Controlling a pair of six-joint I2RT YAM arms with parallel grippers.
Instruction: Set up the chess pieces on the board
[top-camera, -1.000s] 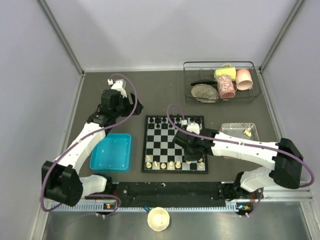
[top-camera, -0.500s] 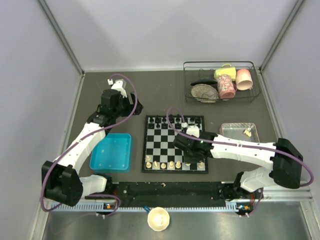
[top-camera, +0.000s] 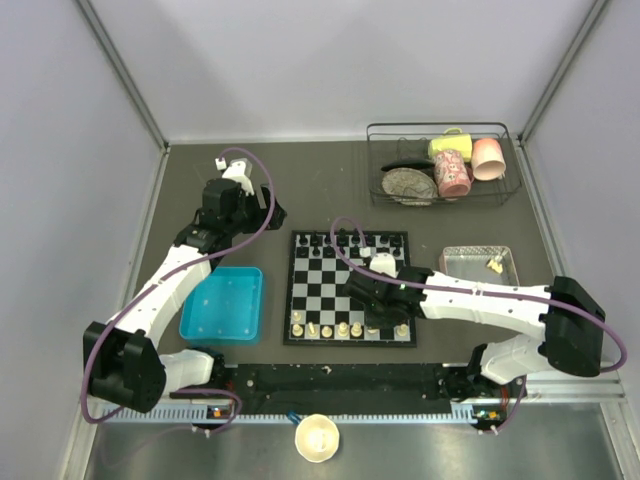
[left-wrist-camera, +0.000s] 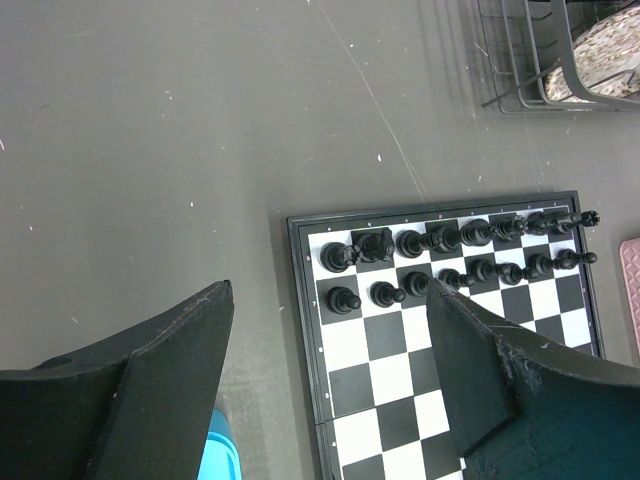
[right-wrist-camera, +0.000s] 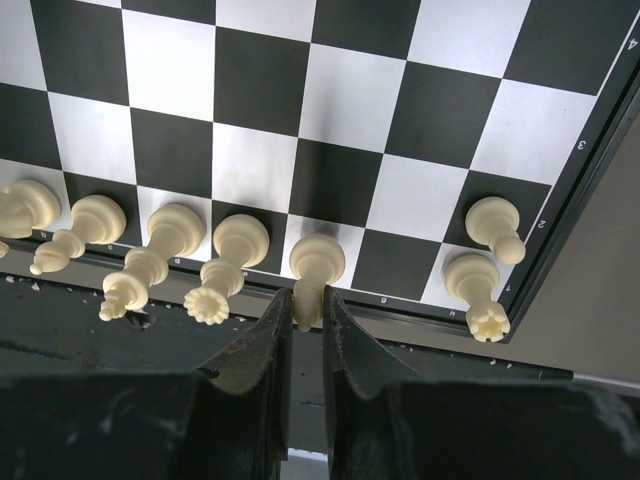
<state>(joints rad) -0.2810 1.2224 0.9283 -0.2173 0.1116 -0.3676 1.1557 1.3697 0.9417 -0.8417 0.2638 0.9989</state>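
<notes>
Right wrist view: cream piece (right-wrist-camera: 317, 262) is being pinched at its top by the right claw (right-wrist-camera: 307, 305), likely being seated upright on the board (right-wrist-camera: 340, 130), near rank, beside placed chess pieces (right-wrist-camera: 160, 235). Left claw (left-wrist-camera: 328, 300) is being held wide above the bare table beside the board, clear of the work.

On my top view a wire dish basket (top-camera: 400, 145) sits at one o'clock. In it I see a yellow mug (top-camera: 448, 146), a patterned pink mug (top-camera: 453, 173), a pale pink cup (top-camera: 487, 157) and a speckled plate (top-camera: 407, 184). A blue tray (top-camera: 225, 300) lies at nine o'clock, a pinkish-grey tray (top-camera: 465, 262) at three and a white bowl (top-camera: 317, 438) at six.
</notes>
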